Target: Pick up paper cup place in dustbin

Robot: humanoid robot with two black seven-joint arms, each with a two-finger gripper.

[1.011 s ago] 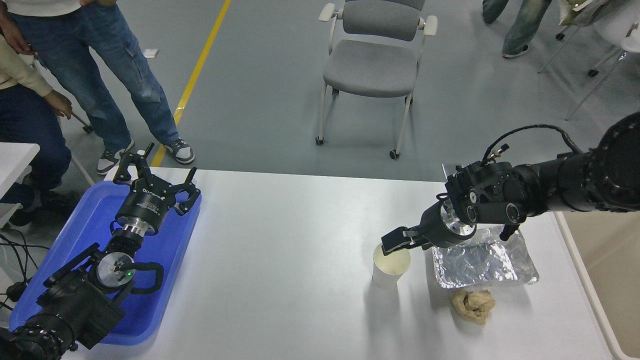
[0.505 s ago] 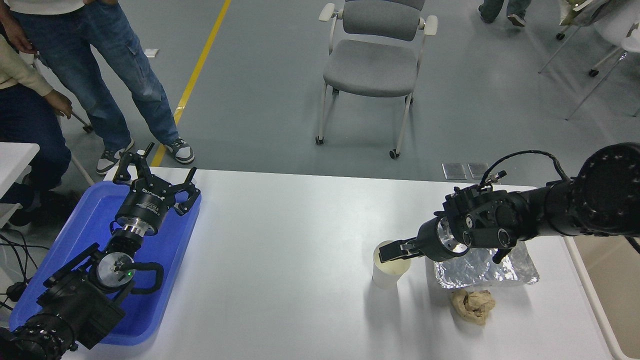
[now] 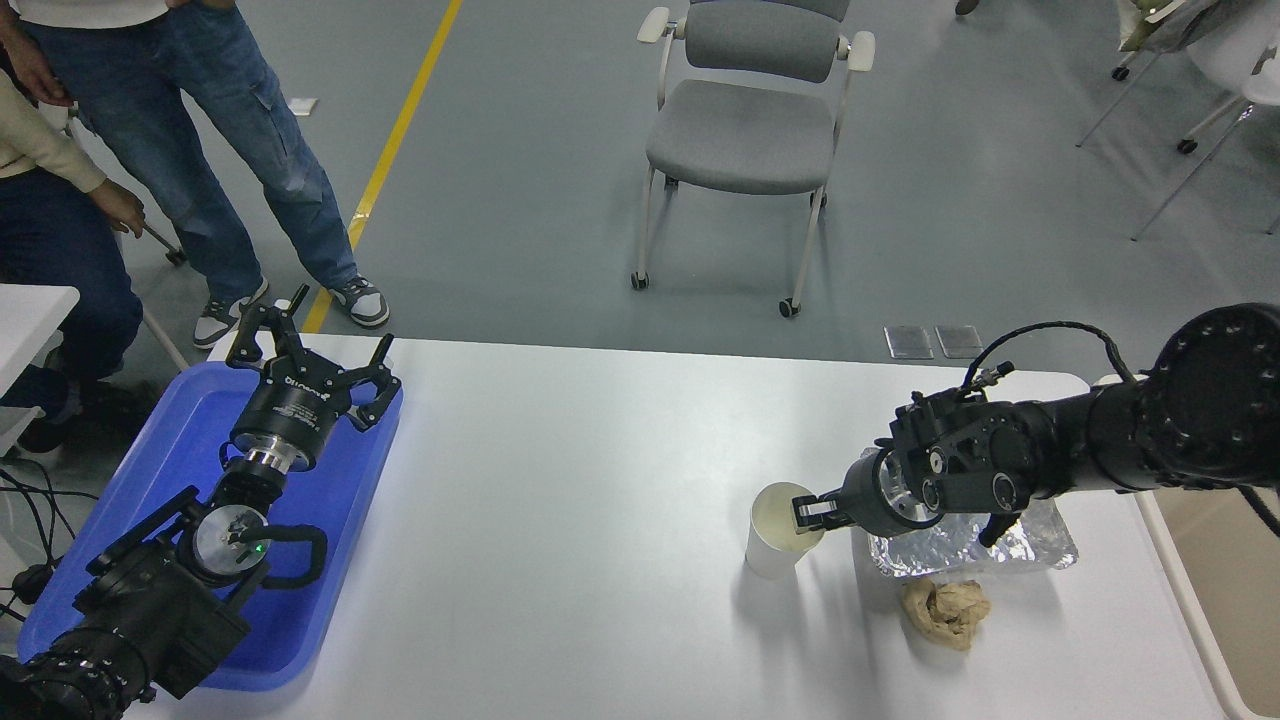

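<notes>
The paper cup stands upright on the white table, right of centre, white with a cream inside. My right gripper comes in from the right and sits low at the cup's right rim, closed, with the jaws either side of the rim wall. The dustbin is the beige bin past the table's right edge; only part of it shows. My left gripper is parked open over the blue tray at the lower left.
A crinkled silver foil tray lies just right of the cup, under my right wrist. A crumpled tan paper wad lies in front of it. People stand at the far left. A grey chair stands beyond the table.
My right gripper has come down and drawn back rightward, from over the cup's mouth to its right rim. The cup has stayed in place. The left arm has not moved.
</notes>
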